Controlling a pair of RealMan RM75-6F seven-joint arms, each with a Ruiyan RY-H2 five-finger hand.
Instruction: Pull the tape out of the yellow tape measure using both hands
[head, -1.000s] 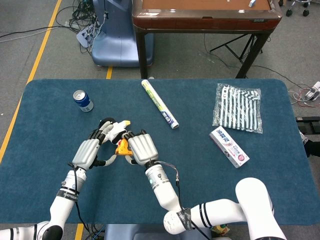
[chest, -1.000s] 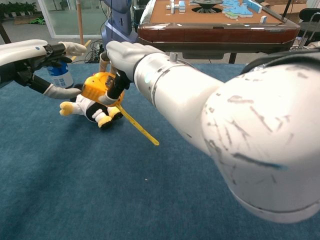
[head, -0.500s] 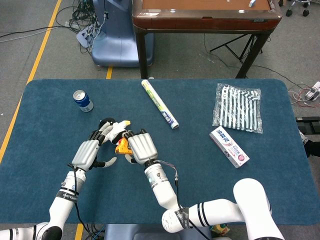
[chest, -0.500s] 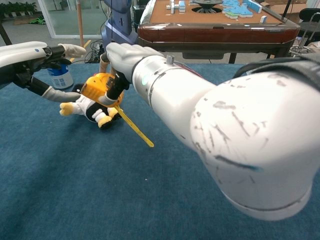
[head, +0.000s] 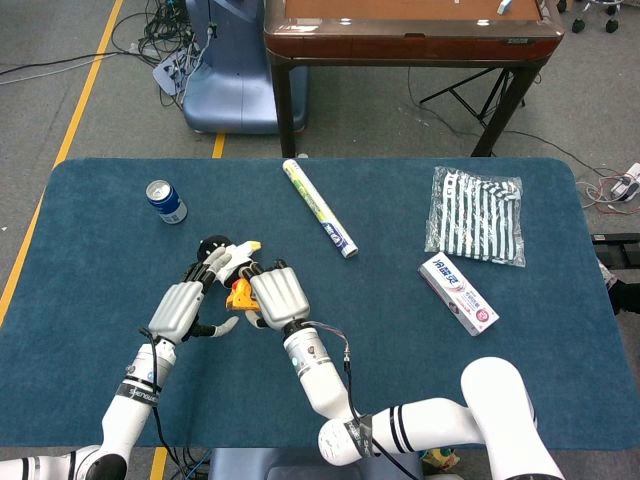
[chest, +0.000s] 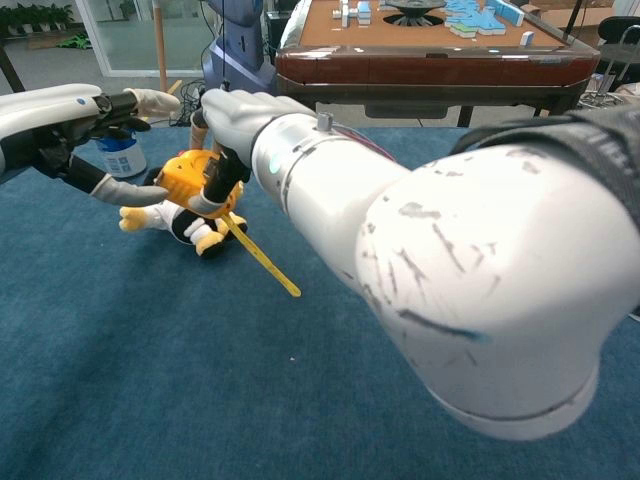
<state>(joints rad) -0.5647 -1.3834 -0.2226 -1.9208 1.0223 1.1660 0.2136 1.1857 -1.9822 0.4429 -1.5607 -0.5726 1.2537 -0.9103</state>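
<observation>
My right hand (head: 278, 296) grips the yellow tape measure (head: 240, 293) at the table's left middle. In the chest view the tape measure (chest: 185, 172) hangs just above a small black, white and yellow plush toy (chest: 185, 222). A short length of yellow tape (chest: 260, 255) slopes from the case down to the right, with its tip free over the blue cloth. My left hand (head: 180, 308) hovers just left of the case with fingers apart, holding nothing. In the chest view my left hand (chest: 90, 125) has its thumb stretched toward the case, its tip at the case's edge.
A blue can (head: 166, 201) stands at the back left. A rolled tube (head: 319, 207) lies at the back middle, with a striped bag (head: 476, 214) and a toothpaste box (head: 458, 292) to the right. A brown table stands beyond the far edge.
My right hand has shifted the tape measure slightly left, toward my left hand, and the tape's free tip has swung left with it. My left hand's thumb has stayed by the case.
</observation>
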